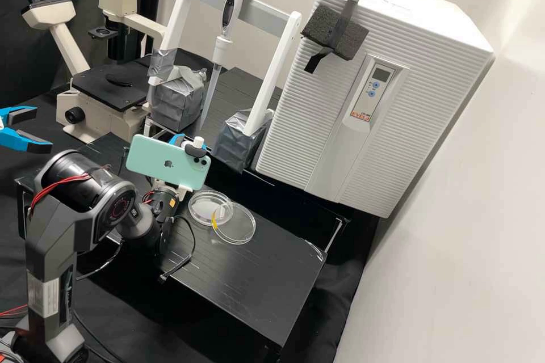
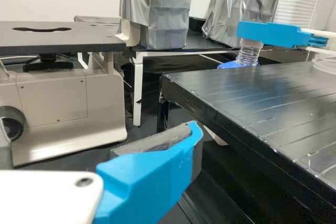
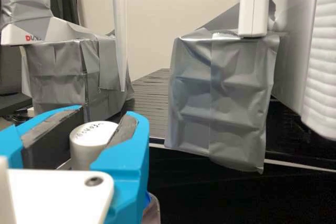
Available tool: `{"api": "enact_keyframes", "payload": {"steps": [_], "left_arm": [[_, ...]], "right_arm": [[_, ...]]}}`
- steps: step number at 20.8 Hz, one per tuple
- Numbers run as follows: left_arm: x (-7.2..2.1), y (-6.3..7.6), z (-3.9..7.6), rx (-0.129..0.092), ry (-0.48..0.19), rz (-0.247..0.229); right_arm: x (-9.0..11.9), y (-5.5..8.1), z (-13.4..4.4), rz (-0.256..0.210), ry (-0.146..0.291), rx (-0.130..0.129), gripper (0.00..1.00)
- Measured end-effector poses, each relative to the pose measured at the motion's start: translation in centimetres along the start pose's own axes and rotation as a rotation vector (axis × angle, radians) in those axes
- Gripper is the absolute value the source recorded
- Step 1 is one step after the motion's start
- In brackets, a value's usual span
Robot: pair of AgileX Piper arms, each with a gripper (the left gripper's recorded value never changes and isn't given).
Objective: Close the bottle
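The right end effector (image 3: pixel 86 129) has its blue fingers closed tight on a grey cap (image 3: pixel 94 139), of which only the top is visible. Under these fingers stands the clear bottle (image 2: pixel 247 53), its body hidden behind the far edge of the tabletop (image 2: pixel 252 103); whether the cap sits on the neck I cannot tell. Farther left, the left end effector (image 1: pixel 41 129) is wide open and empty, partly cut off by the view's edge

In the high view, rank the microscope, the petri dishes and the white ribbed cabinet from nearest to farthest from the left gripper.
1. Microscope, right beside the left gripper.
2. Petri dishes, mid-bench.
3. White ribbed cabinet, at the far side.
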Motion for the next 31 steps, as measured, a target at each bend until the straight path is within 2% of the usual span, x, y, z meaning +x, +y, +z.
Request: {"api": "enact_keyframes", "payload": {"steps": [2,5,11,23,24,29,31], "left_arm": [[-0.01,0.02,0.01,0.001,0.000,0.001],[-0.05,0.16,0.09,0.007,-0.002,0.006],[-0.01,0.17,0.13,0.004,0.000,0.009],[-0.01,0.17,0.13,0.004,0.000,0.009],[-0.01,0.17,0.13,0.004,0.000,0.009],[-0.01,0.17,0.13,0.004,0.000,0.009],[-0.01,0.17,0.13,0.004,0.000,0.009]], "right_arm": [[0.02,-0.05,-0.05,-0.001,0.001,0.011,0.00],[0.08,-0.25,-0.10,-0.009,-0.004,0.013,0.00],[0.12,-0.34,-0.17,-0.003,-0.007,0.021,0.00],[0.13,-0.38,-0.11,-0.004,-0.009,0.022,0.00],[0.14,-0.40,-0.06,-0.003,-0.009,0.023,1.00],[0.17,-0.46,0.06,-0.002,-0.015,0.025,1.00],[0.17,-0.46,0.06,-0.002,-0.015,0.012,1.00]]}}
